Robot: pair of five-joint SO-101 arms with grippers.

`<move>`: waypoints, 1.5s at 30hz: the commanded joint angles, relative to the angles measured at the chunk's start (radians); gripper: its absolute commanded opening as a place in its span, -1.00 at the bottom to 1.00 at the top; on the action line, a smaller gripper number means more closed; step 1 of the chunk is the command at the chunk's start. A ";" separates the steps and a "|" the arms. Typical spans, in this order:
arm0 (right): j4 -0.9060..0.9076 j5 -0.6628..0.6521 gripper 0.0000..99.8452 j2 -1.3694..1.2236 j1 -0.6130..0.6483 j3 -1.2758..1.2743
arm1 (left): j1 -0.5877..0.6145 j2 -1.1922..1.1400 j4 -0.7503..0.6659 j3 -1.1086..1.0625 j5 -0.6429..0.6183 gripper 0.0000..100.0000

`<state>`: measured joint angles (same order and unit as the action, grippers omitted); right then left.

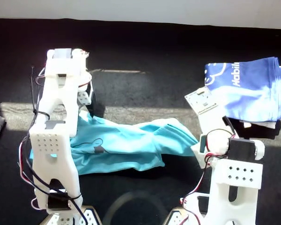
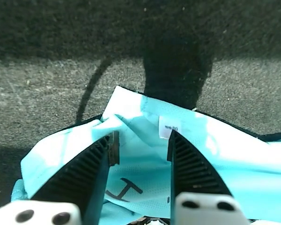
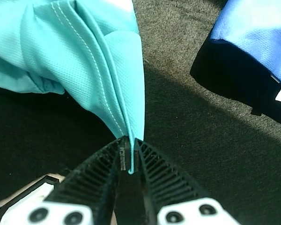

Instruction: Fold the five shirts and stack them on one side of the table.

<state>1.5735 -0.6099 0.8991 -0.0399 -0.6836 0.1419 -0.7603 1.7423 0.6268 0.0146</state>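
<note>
Right wrist view: a seamed edge of the turquoise shirt (image 3: pixel 84 61) is being pinched between the clenched jaws of the right gripper (image 3: pixel 129 146). The fabric is being pulled taut from that point, presumably so that this end can be steered into a fold. The stack of folded shirts (image 3: pixel 253 42), blue on top with a black one beneath, is lying near this gripper.

In the left wrist view the left gripper (image 2: pixel 141 143) is being held with its jaws spread over the collar end of the shirt, the end farther from the stack. The neck label is sitting between the jaws, and nothing is being grasped there. This pose is being judged as a readying to take that end.

In the high view the shirt is being shown crumpled on the tabletop (image 1: pixel 145 47), beginning just beside the stack and stretching away from it. Its folding is being judged as barely begun.
</note>
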 commanded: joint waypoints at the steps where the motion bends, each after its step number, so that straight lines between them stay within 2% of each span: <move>1: -0.033 -0.011 -0.99 0.025 -0.007 -0.005 | 0.007 -0.005 0.012 0.036 -0.003 -0.64; 10: -0.061 -0.011 -0.99 0.024 -0.008 -0.005 | -0.012 -0.015 0.012 0.035 0.023 -0.66; 14: -0.062 -0.006 -0.99 0.022 -0.007 -0.005 | -0.015 -0.015 0.012 0.039 0.060 -0.98; 15: -0.065 -0.006 -0.99 0.022 -0.007 -0.007 | -0.018 -0.015 0.012 0.039 0.061 -0.98; 24: -0.219 -0.005 -0.99 0.024 -0.007 -0.209 | -0.018 -0.018 0.003 0.039 0.064 -0.97; 28: -0.219 -0.005 -0.99 0.030 -0.007 -0.219 | -0.016 -0.018 -0.014 0.039 0.064 -0.77; 31: -0.219 -0.005 -0.99 0.030 -0.007 -0.219 | -0.012 -0.019 -0.086 0.038 0.064 -0.66; 37: -0.216 -0.005 -0.99 0.031 -0.012 -0.219 | -0.013 -0.027 -0.123 0.036 0.064 -0.67; 45: -0.214 -0.005 -0.99 0.031 -0.012 -0.217 | 0.030 -0.177 -0.115 0.041 0.121 -0.71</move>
<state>1.3648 -0.6099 0.9037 -0.0399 -0.8999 0.1511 -0.9030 1.6303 0.6605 0.1266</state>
